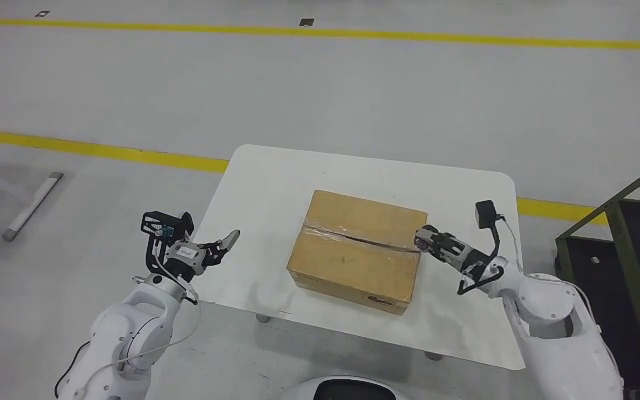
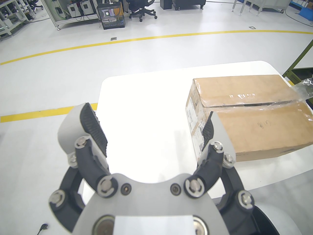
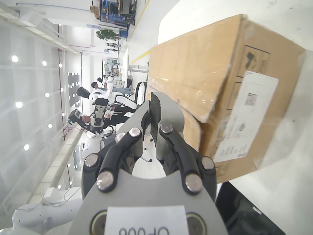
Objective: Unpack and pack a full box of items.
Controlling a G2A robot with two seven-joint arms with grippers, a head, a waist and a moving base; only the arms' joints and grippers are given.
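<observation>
Currently I have the cardboard box (image 1: 358, 250) sitting near the middle of the white table (image 1: 260, 185), turned slightly askew to the table's edges. Its top flaps are down and meet along a central seam. Clear tape (image 2: 266, 105) runs along that seam, and at the end farthest from my left arm a crinkled loose end (image 2: 302, 86) of it stands up off the box. My left gripper (image 2: 149, 110) hangs over the table's left edge, well apart from the box. Its jaws are spread wide and there is nothing between the ribbed pads (image 2: 95, 125). My right gripper (image 3: 153, 99) is at the box's right end, level with the top edge where the seam comes out. Its fingers are pressed together, and I cannot tell whether any tape is caught between them. A white label (image 3: 247, 116) is stuck on that right end face. On the floor beyond the table runs a yellow line (image 1: 320, 32), and a green metal frame (image 1: 610, 225) stands just off the table's right side.
</observation>
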